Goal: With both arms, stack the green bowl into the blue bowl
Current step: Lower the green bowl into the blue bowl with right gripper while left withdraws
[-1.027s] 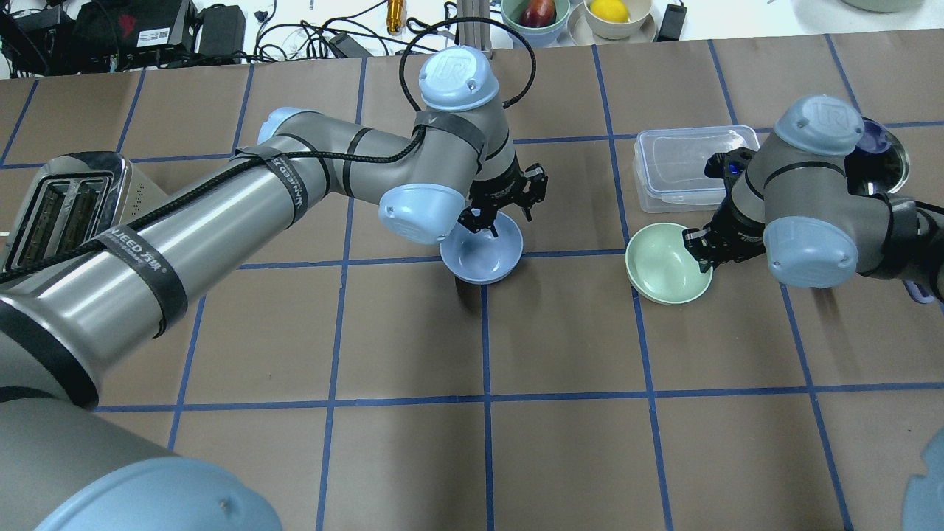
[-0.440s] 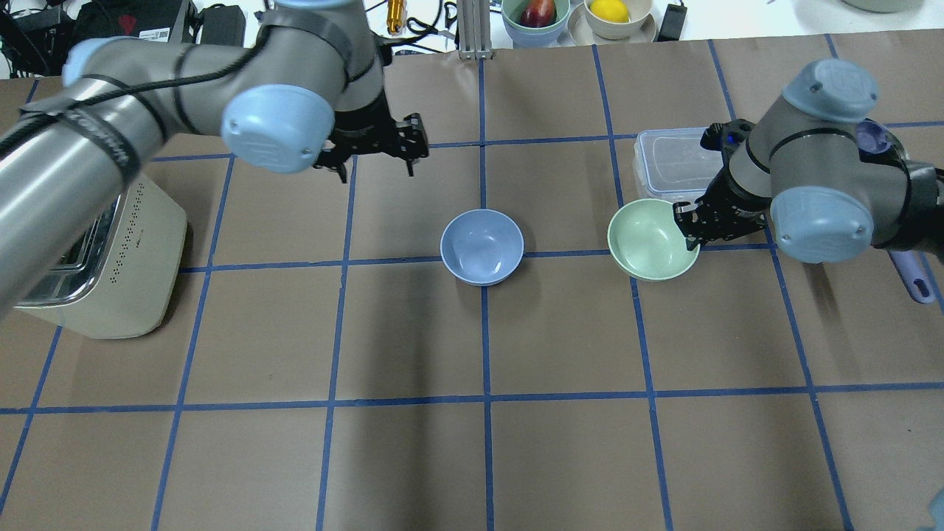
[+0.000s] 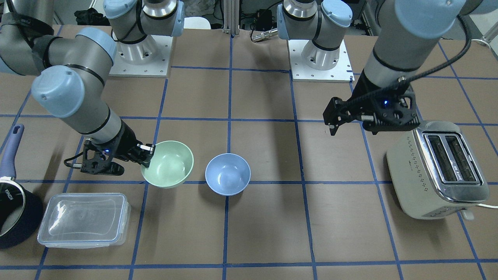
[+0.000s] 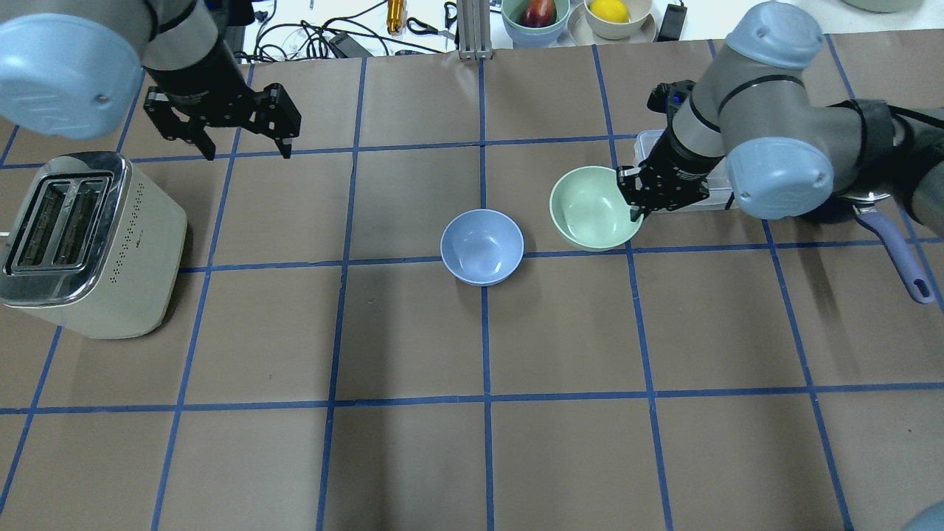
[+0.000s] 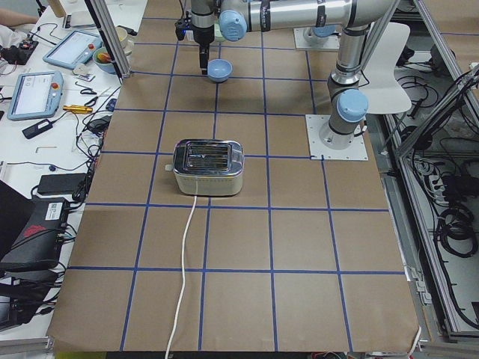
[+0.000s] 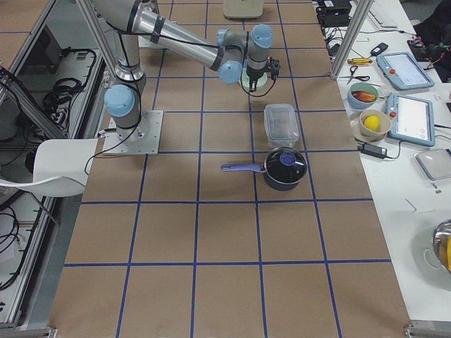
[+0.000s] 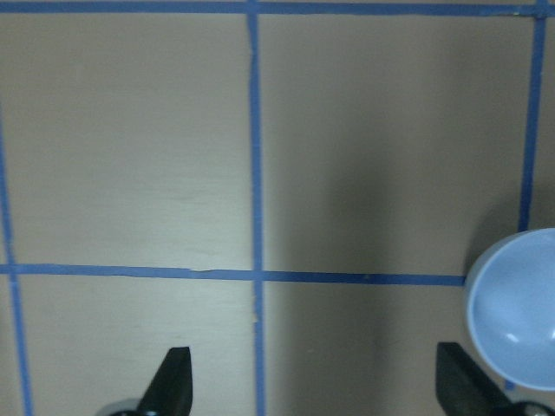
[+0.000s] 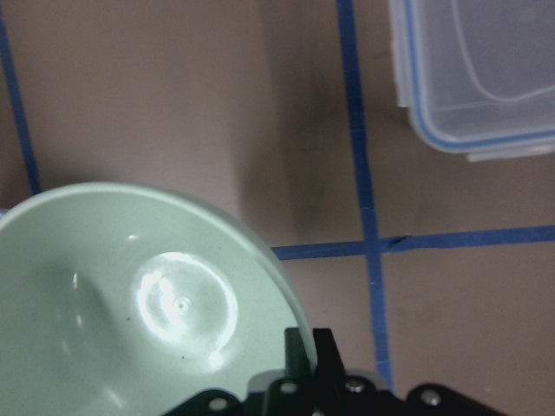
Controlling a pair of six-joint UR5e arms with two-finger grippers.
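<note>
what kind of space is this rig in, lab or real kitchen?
Most likely a robotics lab: the table is papered with a blue tape grid, teach pendants lie beside it, and the toaster looks like a prop.

The held bowl [image 4: 590, 206] sits in my right claw [image 4: 636, 210], just right of the loose bowl [image 4: 481, 245] at mid-worktop [image 4: 560, 332]. The box [image 3: 83, 217] lies further right, the toaster [image 4: 88, 243] far left.

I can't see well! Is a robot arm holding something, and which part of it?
The right gripper holds the green bowl by its rim. The left gripper is open and holds nothing.
</note>
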